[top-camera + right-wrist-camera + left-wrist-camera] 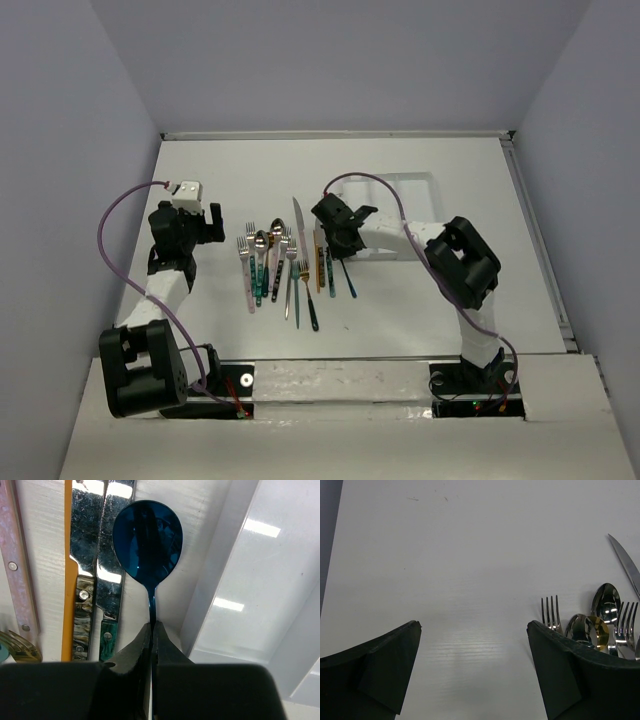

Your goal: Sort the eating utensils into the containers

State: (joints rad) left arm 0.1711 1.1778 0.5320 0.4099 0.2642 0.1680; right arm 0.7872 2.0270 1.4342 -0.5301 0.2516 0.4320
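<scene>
Well, the right arm comes up from its base at the near edge, bends at a high elbow on the right and runs its forearm leftward, low over the middle of the surface (pixel 220 170). The right pincer (pixel 151 630) is pressed together on the thin neck of the blue spoon (pixel 147 537), with the bowl pointing away from the wrist. The spoon sits just beside the outer wall of the white tray (pixel 210 580), outside it. I cannot tell whether it is touching the surface or raised off it.

On the spoon's other side lie 2 knives, blades side by side: a teal-handled knife (pixel 107 635) nearest and an orange-edged knife (pixel 80 605) past it. A pink handle (pixel 17 570) lies further along.

The left arm rises from its base on the left and folds forward, wrist tipped down. The left pincer (pixel 474 630) is spread wide over bare surface with nothing between its fingers. Just to its right is the row of utensils (pixel 285 265), lying roughly parallel. A fork (pixel 550 611) sits close to the right finger, with spoons (pixel 606 602) beyond and a silver knife (pixel 627 565) at the far edge of that view.
</scene>
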